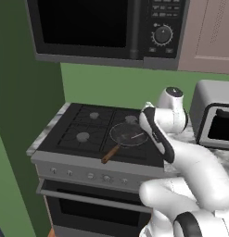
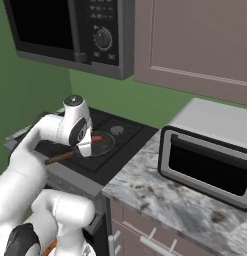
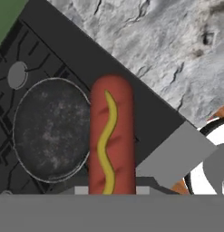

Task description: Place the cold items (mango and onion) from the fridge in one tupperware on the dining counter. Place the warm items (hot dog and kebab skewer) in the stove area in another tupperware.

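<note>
Hot dog [image 3: 111,136] being held lengthwise between closed gripper [image 3: 111,192] fingers above pan [image 3: 52,129]; best kept level, gripped firmly, while being carried toward tupperware.

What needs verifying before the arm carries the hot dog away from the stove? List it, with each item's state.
1. Grip on the hot dog: ok; the gripper is shut on it, and it runs straight up from the finger tips in the hand view.
2. Hot dog lifted out of the pan: ok; the pan lies below and beside it.
3. Kebab skewer left in the pan: no, the pan is empty.
4. Pan steady on the stove: ok; it sits flat, handle toward the front edge.
5. Path over the counter past the toaster oven: cannot tell.
6. Tupperware ready: cannot tell.
</note>
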